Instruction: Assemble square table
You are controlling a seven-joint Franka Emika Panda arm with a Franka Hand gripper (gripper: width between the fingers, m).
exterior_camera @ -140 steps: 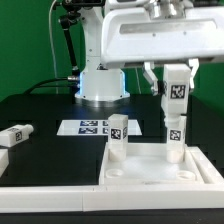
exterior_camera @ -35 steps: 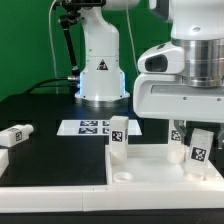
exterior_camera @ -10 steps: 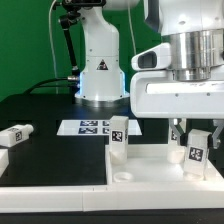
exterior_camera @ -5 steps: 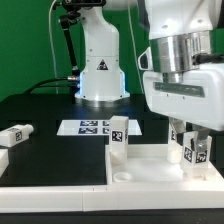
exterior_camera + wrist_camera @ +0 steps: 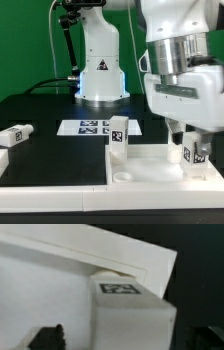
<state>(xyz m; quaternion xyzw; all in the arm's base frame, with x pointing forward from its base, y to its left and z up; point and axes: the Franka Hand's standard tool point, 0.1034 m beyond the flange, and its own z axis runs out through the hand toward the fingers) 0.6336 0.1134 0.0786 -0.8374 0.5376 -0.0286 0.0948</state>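
Note:
The square table's white panel lies at the front of the exterior view, on its right. One tagged leg post stands upright in the panel's far corner toward the exterior view's left. A second leg post stands at the corner toward the right, between the fingers of my gripper. In the wrist view this leg post shows its tag against the panel's rim. My gripper straddles it, open, and a gap shows beside the dark finger. A third leg post lies loose at the left.
The marker board lies flat behind the panel, in front of the robot base. A long white border bar runs along the front edge. The black tabletop lies between the loose leg and the panel.
The second leg post came down from above the panel into the right corner. Over the last second my gripper turned with it, then its jaws parted from the post.

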